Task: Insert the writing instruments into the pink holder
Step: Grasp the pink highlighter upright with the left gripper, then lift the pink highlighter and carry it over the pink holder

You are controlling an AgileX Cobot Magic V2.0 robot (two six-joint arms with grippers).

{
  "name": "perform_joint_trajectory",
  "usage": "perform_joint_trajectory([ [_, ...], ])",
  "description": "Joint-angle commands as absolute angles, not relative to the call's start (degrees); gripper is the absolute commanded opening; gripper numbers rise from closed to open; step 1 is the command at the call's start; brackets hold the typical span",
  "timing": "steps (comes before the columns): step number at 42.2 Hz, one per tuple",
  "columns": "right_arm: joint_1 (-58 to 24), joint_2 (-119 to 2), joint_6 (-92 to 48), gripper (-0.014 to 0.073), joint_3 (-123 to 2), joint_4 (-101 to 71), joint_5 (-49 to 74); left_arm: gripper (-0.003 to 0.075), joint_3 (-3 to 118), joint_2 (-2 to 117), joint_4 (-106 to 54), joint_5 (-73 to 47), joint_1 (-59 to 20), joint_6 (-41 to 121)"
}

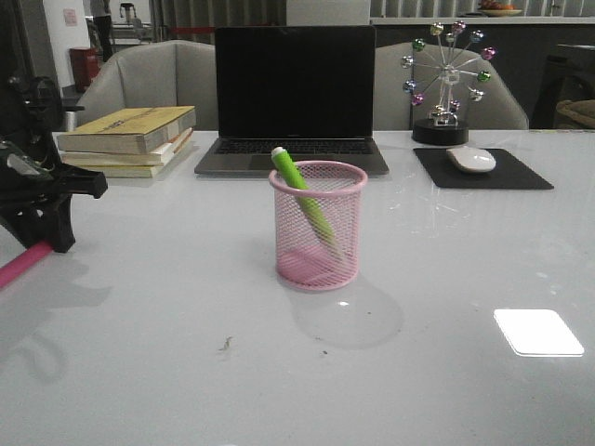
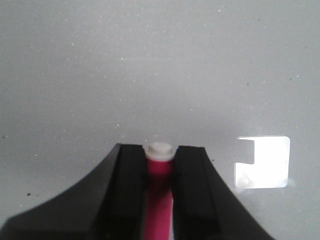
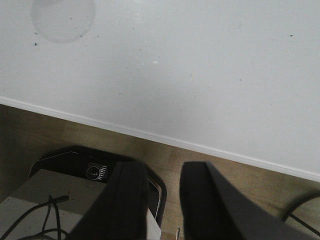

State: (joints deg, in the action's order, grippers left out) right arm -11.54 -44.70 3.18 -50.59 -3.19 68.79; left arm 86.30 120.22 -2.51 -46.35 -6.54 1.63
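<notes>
A pink holder of wire mesh is seen standing upright near the middle of the white surface, in front of an open dark laptop. Inside the holder a lime green pen is leaned at a tilt, its whitish tip raised above the rolled rim towards the laptop side and its lower end resting near the base. At the far left edge of the front view the left hand is held low over the surface, and a bright pink pen is seen projecting from beneath it, slanting down to the frame edge. In the left wrist view the same pink pen is shown clamped between the two black fingers, its whitish cap end protruding just beyond them, with bare surface beyond. The left hand is thus clenched on the pink pen, well apart from the holder. The right hand is seen only in its own wrist view, where its dark fingers are parted with nothing between them; it is held beyond the edge of the surface, above a wooden floor. Behind the holder a stack of books lies to the left of the laptop, while a white mouse rests on a black mouse pad to the right, with a small ferris-wheel ornament standing behind it.
</notes>
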Motion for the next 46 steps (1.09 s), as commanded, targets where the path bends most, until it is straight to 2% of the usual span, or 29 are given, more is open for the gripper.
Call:
perform_joint_trajectory([
  [1,-11.23,-44.36,3.09,0.0309,-52.06,-2.72,66.78,0.0091,87.76,115.49,-2.77,-46.70,-6.48,1.17],
  [6,-11.23,-44.36,3.09,0.0309,-52.06,-2.72,66.78,0.0091,85.16,110.10,-4.08,-43.60,-7.12,1.28],
  [11,-11.23,-44.36,3.09,0.0309,-52.06,-2.72,66.78,0.0091,77.62,100.52,-7.48,-32.74,-9.67,4.24],
  [17,-11.23,-44.36,3.09,0.0309,-52.06,-2.72,66.78,0.0091,63.76,85.66,-10.50,-10.73,-17.11,7.52],
  [25,-11.23,-44.36,3.09,0.0309,-52.06,-2.72,66.78,0.0091,49.33,75.11,-10.85,19.65,-29.81,7.42],
  [30,-11.23,-44.36,3.09,0.0309,-52.06,-2.72,66.78,0.0091,47.11,75.81,-10.85,30.17,-37.15,6.86],
  [36,-11.23,-44.36,3.09,0.0309,-52.06,-2.72,66.78,0.0091,48.19,82.15,-10.85,42.12,-43.53,6.86],
  [46,-11.23,-44.36,3.09,0.0309,-52.06,-2.72,66.78,0.0091,56.32,94.91,-10.85,46.46,-46.67,6.33],
])
